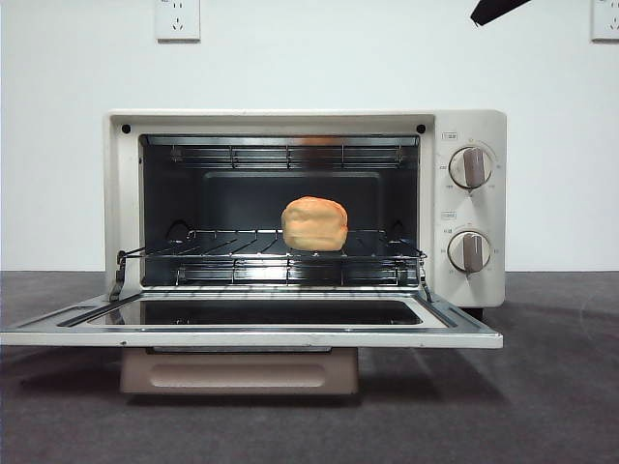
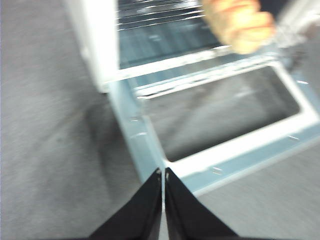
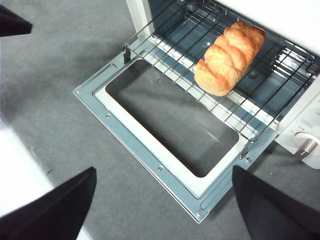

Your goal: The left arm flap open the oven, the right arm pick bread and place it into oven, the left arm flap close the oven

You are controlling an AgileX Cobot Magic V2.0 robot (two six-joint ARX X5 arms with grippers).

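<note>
The cream-white oven [image 1: 464, 126] stands with its door [image 1: 251, 336] flapped fully down and flat, the beige handle [image 1: 239, 372] hanging under its front edge. The golden bread [image 1: 314, 223] lies on the wire rack [image 1: 222, 246] inside, right of the middle. My left gripper [image 2: 163, 172] is shut and empty, out to the left of the door; this view is blurred. My right gripper [image 3: 164, 169] is open and empty, high above the door [image 3: 150, 160], with the bread [image 3: 229, 57] on the rack beyond it.
The oven sits on a dark grey table top [image 1: 561, 387] before a white wall with sockets [image 1: 177, 17]. A black arm tip [image 1: 498, 10] shows at the top right of the front view. Two knobs [image 1: 471, 166] are on the oven's right panel.
</note>
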